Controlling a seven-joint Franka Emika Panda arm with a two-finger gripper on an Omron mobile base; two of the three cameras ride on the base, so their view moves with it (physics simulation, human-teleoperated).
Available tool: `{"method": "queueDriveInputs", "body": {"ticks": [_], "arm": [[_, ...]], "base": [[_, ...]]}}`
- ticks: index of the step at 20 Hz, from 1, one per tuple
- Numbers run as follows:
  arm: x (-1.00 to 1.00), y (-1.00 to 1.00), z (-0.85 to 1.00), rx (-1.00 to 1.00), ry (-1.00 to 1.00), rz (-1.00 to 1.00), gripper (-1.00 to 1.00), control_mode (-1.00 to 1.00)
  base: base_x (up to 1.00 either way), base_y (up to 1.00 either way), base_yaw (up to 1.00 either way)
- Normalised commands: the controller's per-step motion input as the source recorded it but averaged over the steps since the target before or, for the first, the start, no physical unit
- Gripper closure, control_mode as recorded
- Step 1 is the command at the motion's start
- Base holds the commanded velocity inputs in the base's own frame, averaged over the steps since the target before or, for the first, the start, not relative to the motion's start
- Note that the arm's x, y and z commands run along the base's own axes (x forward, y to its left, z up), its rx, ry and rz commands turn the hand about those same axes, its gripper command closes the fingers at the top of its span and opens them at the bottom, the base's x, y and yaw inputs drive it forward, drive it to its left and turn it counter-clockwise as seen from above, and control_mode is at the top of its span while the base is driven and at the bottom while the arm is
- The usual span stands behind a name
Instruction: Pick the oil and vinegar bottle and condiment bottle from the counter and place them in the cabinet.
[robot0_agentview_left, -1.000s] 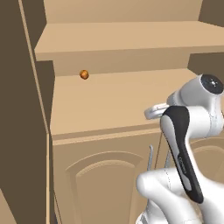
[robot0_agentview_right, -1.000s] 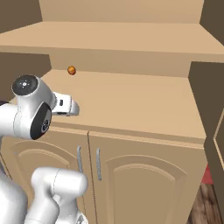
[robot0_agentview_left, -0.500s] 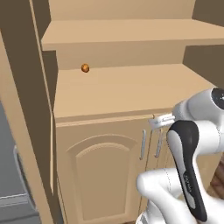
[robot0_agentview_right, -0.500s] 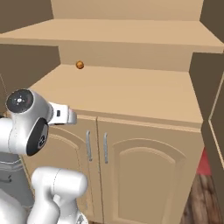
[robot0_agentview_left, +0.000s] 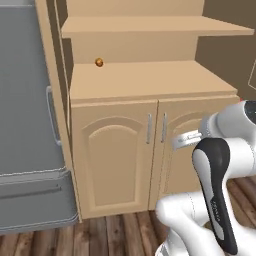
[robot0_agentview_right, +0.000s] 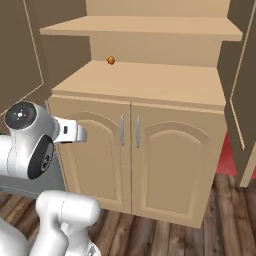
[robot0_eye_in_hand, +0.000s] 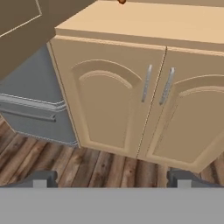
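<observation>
Wooden planks, dark and streaked, make up the floor under the cabinet, a tall light-tan wooden unit with smooth bare shelves above two arched-panel doors, each with a slim metal handle. Beside it stands a flat grey appliance with a long bar grip. One small round orange-brown object sits at the back of the lower shelf. My hand hangs low before the doors, fingers spread wide, gripping nothing.
</observation>
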Motion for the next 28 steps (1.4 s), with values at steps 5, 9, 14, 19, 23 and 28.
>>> {"method": "queueDriveInputs", "body": {"ticks": [5, 9, 14, 19, 23, 28], "arm": [[0.00, 0.00, 0.00, 0.00, 0.00, 0.00, -1.00, 1.00], [0.00, 0.00, 0.00, 0.00, 0.00, 0.00, -1.00, 1.00], [0.00, 0.00, 0.00, 0.00, 0.00, 0.00, -1.00, 1.00], [0.00, 0.00, 0.00, 0.00, 0.00, 0.00, -1.00, 1.00], [0.00, 0.00, 0.00, 0.00, 0.00, 0.00, -1.00, 1.00], [0.00, 0.00, 0.00, 0.00, 0.00, 0.00, -1.00, 1.00]], "base": [[-0.94, 0.18, 0.09], [-0.75, 0.80, 0.05], [-0.60, 0.99, 0.05], [-0.49, 1.00, 0.02], [-0.42, 1.00, 0.00], [-0.35, 1.00, 0.00]]}}
